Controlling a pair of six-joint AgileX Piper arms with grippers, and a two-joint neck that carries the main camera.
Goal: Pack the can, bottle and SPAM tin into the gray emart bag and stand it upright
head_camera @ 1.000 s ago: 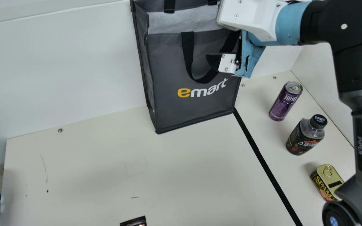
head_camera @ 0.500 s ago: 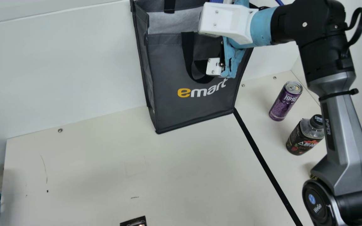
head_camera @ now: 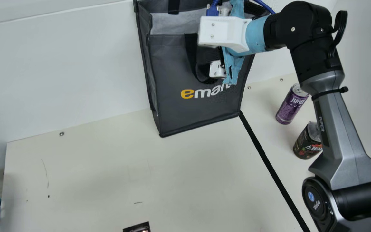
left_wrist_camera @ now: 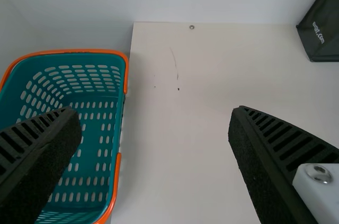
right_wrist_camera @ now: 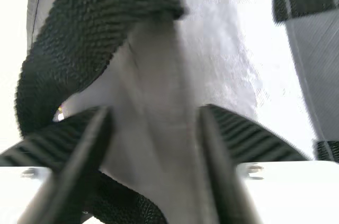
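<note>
Hanging at the upper front of the gray emart bag (head_camera: 172,71), the right end effector (head_camera: 217,69) is released. In its wrist view, the ribbed fingers (right_wrist_camera: 254,134) stand apart, with limp, creased gray fabric visible across the gap. Coarse black webbing of the handle (right_wrist_camera: 100,23) curls beside and beneath one finger; whether it touches is impossible to tell. Beyond lies the bag's silvery, faintly wrinkled lining (right_wrist_camera: 233,38).

Behind the fingers come a smooth white boxy housing (head_camera: 221,33), a light-blue wrap with ragged edges (head_camera: 254,35) and a blue cable plug (head_camera: 212,12). The right arm (head_camera: 340,122) continues in rounded black joints and a brushed-looking gray link.

The bag stands upright against or close to the smooth pale wall (head_camera: 60,64), its flat fabric panels edged with raised seams and its mouth open. Outside it, on the bench (head_camera: 108,161), the slim purple metal can (head_camera: 291,104) stands upright. Near it stands the bottle (head_camera: 306,143), clear at the shoulder and dark-labeled, partly hidden by the arm.

A straight black strip (head_camera: 269,164) runs from the bag's corner across the matte cream surface.

The left end effector (left_wrist_camera: 153,113) is released, its ribbed black fingers wide apart. Past them sits a teal plastic basket (left_wrist_camera: 79,52), perforated with rounded slots and rimmed in orange.
</note>
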